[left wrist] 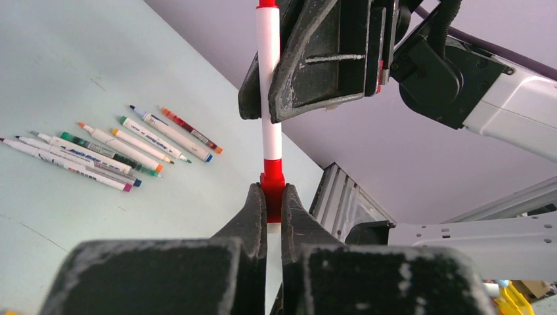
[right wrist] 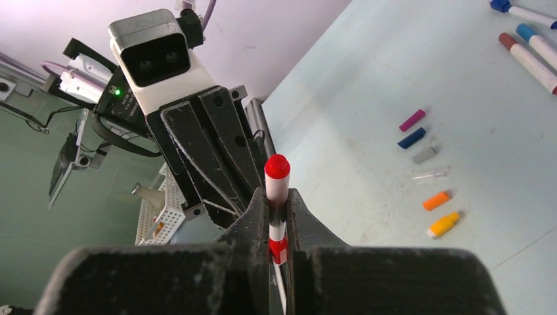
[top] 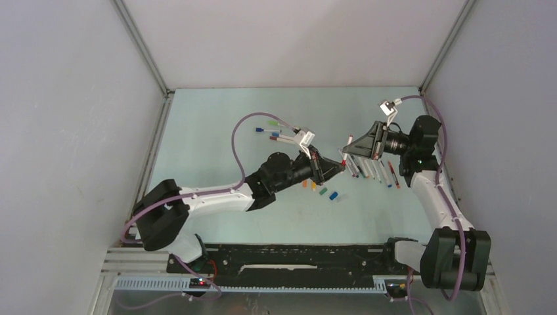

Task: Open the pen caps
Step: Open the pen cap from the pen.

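**A:** Where is the cap we work on now?

**B:** The red cap sits on the end of the red pen. The pen is held in the air above the table, between the two arms.

**A:** Who holds what?

**B:** The left gripper is closed on the red cap and pinches it from both sides. The right gripper is closed on the white barrel, further along the same pen.

**A:** Which step is this?

**B:** I judge it is the pulling-off; the cap looks not yet separated. Next, the arms should pull apart straight along the pen, with both grips firm, so that nothing slips.

**A:** And the rest?

**B:** Some loose caps and a row of uncapped pens lie on the table. A few capped pens wait apart.
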`<state>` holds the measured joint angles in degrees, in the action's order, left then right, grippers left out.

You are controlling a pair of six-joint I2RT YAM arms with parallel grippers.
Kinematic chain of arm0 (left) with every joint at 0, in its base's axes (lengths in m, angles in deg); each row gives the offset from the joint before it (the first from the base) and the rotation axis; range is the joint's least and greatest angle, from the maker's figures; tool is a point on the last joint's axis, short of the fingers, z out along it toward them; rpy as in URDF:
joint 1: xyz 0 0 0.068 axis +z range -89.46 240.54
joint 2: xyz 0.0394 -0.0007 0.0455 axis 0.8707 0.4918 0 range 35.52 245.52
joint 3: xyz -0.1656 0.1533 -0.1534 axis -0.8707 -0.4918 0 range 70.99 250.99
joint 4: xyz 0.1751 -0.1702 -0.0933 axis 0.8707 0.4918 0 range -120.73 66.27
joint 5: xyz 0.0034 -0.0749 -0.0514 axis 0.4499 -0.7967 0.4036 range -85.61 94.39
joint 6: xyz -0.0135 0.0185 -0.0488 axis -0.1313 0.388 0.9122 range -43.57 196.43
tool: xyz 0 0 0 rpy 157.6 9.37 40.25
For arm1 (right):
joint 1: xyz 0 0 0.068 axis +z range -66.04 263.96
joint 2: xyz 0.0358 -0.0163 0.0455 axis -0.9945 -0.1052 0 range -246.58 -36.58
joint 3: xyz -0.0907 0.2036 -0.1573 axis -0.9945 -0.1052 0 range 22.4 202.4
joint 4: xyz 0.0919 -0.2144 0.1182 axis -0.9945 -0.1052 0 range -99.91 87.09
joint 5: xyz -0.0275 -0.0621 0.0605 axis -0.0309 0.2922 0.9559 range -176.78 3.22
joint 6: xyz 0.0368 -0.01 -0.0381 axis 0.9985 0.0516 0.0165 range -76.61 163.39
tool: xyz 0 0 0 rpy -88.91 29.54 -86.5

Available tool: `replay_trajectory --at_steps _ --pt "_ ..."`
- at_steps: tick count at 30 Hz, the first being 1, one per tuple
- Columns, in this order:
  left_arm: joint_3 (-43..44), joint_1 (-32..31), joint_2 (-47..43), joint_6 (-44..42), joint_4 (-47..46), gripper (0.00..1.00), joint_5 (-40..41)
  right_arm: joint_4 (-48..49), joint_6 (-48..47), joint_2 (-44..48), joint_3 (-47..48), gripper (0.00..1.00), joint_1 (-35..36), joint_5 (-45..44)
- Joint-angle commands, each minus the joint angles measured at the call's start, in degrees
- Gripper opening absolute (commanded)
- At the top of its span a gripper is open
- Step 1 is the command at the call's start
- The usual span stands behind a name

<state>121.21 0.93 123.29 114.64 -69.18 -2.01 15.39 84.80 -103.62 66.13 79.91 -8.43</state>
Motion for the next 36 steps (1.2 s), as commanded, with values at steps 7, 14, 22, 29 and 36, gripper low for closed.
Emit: replay_trajectory --at_steps 7,14,22,29,36 --pt "-2.9 -2.3 4.4 -1.6 15.3 0.00 -14.7 1.4 -2.4 0.8 6.4 0.00 -3.7 -11.2" --pt "-1.6 -2.3 5.8 -3.9 22.4 0.00 -18.0 -7.4 -9.6 -2.2 13.8 0.00 -2.9 -14.8" --pt "-3.0 -2.3 4.8 -3.6 24.6 0.00 -17.2 -11.1 -13.2 -3.3 17.1 0.00 -0.4 -18.8" --pt "-1.6 -2.3 6.4 -4.1 27.4 0.00 -19.8 -15.3 -15.0 -6.5 25.2 0.00 1.1 -23.5" --pt "-3.8 -1.9 3.0 -4.3 27.0 0.00 -16.5 -19.9 -18.0 -6.9 25.6 0.00 1.9 -25.1"
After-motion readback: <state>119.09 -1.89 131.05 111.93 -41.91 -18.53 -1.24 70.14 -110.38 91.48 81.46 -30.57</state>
